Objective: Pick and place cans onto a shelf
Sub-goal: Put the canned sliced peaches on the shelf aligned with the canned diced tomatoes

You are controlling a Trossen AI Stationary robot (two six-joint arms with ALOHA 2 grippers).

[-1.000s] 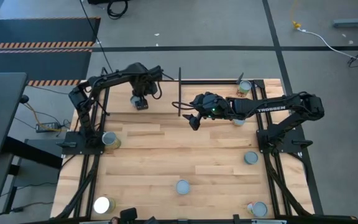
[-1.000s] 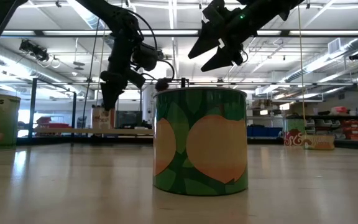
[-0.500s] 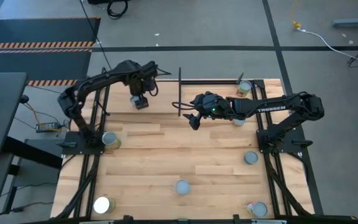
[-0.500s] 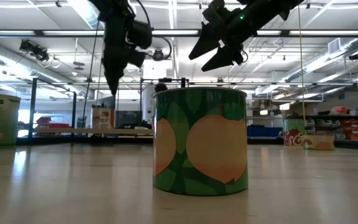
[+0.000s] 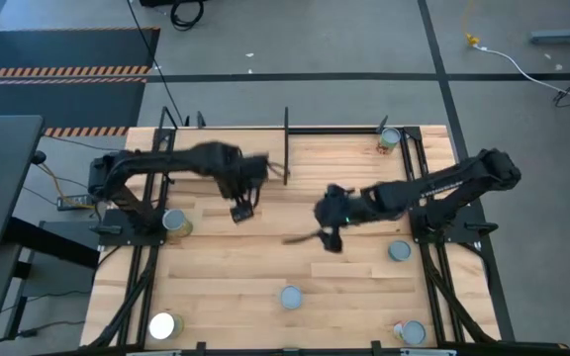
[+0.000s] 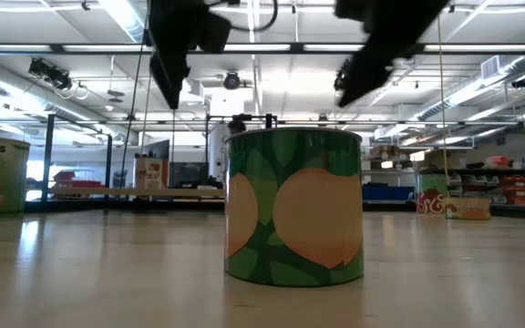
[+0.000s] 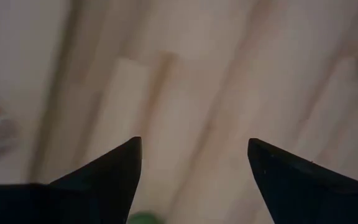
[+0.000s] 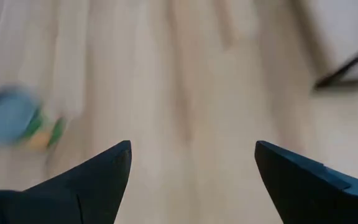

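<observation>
From above, both arms were seen to have been swung away from the far edge toward the middle of the table (image 5: 265, 247). The left gripper (image 5: 242, 210) was carried over bare planks, the right gripper (image 5: 331, 239) toward the centre. The shelf (image 5: 339, 148) along the far edge was left with only the left arm over it — new pick-ups were judged to be starting.

Six cans were counted: at the far right corner (image 5: 391, 138), left edge (image 5: 174, 222), right side (image 5: 399, 251), near middle (image 5: 291, 296), and both near corners (image 5: 163, 324) (image 5: 411, 332).

At table level, a green can (image 6: 294, 206) was shown close up with its fruit label — hidden from overhead.

In the left wrist view, the fingers (image 7: 107, 174) were spread wide on nothing.

In the right wrist view, the fingers (image 8: 89, 177) were likewise parted and empty, with a blue-lidded can (image 8: 14, 118) ahead.
</observation>
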